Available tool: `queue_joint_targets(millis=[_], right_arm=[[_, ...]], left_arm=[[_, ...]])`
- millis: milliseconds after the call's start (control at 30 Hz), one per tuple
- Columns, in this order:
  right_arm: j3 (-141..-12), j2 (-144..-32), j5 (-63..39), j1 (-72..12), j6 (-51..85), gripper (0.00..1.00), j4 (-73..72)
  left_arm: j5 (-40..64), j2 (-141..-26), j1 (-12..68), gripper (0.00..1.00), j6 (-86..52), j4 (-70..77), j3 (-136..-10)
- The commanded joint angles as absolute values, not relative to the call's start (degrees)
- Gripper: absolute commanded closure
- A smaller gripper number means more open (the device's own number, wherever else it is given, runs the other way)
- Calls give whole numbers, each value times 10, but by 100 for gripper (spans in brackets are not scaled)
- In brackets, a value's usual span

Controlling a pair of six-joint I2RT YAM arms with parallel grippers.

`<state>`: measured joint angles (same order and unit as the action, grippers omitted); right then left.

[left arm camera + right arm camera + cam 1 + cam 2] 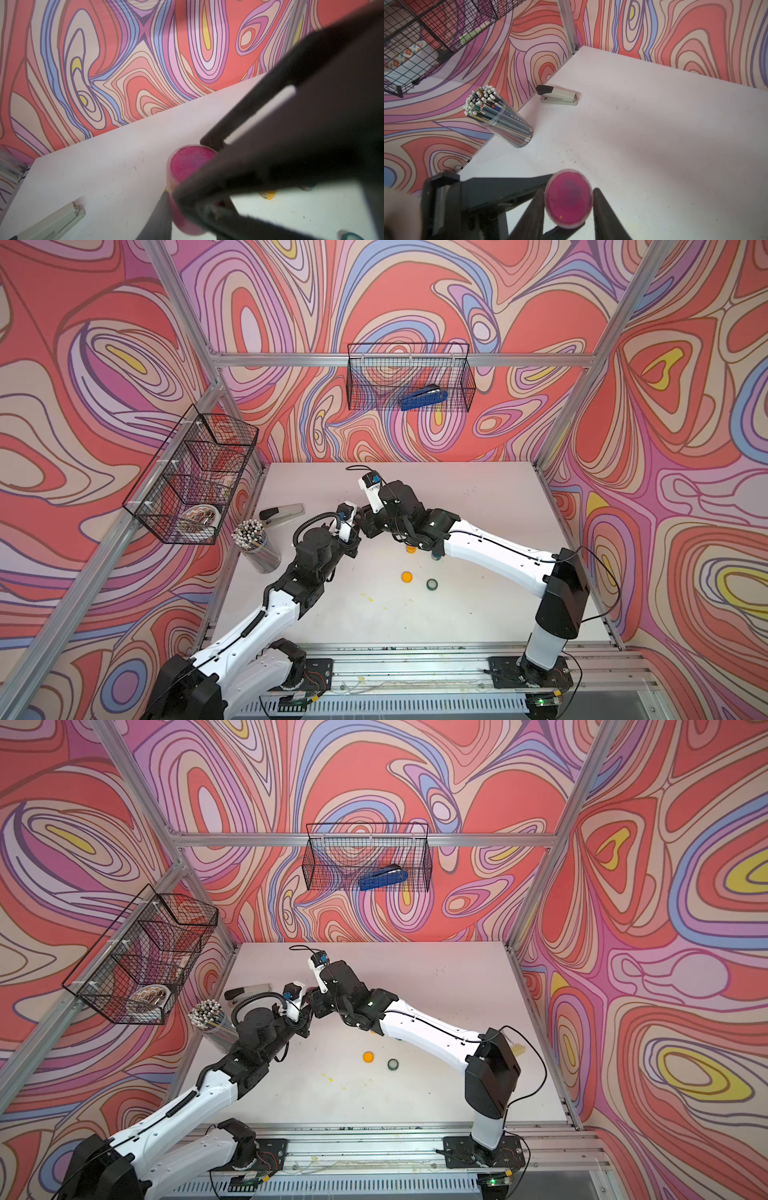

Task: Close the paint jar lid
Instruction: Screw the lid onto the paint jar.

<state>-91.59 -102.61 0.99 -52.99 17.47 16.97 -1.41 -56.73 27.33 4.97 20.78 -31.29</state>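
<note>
The paint jar [187, 164] is small and clear, with pink paint inside and its round pink lid [568, 199] sitting on top. My left gripper [187, 207] is shut on the jar's body and holds it above the table. In the right wrist view my right gripper [569, 191] straddles the lid: one finger touches the rim and the other stands a sliver off it. In both top views the two grippers meet left of the table's middle, left gripper [353, 537] against right gripper [368, 526], and they hide the jar.
An orange lid [407, 576] and a dark green lid [432, 584] lie loose mid-table. An orange jar [410, 549] and a green jar [436, 556] peek from under the right arm. A grey stapler [281, 514] and a pencil tub [257, 547] stand left. Wire baskets [191, 477] hang on the walls.
</note>
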Motion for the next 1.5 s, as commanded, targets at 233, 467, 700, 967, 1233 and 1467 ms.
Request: queue_joint_targets(millis=[233, 467, 700, 967, 1233, 1467], right_arm=[[-860, -989, -15, -554, 162, 31, 215], [-829, -939, 3, -553, 113, 26, 227], [-816, -912, -52, -524, 56, 30, 225], [-808, -876, -188, -486, -30, 40, 195], [-837, -876, -264, -472, -97, 49, 227], [-858, -897, -307, -466, -112, 51, 256]], left_arm=[[-17, -541, 275, 74, 44, 297, -325], [6, -516, 274, 74, 32, 258, -304], [91, -462, 275, 74, 16, 164, -303], [218, -426, 274, 73, -5, 57, -316], [264, -437, 275, 73, -20, 18, -331], [243, -417, 274, 73, -14, 26, -323]])
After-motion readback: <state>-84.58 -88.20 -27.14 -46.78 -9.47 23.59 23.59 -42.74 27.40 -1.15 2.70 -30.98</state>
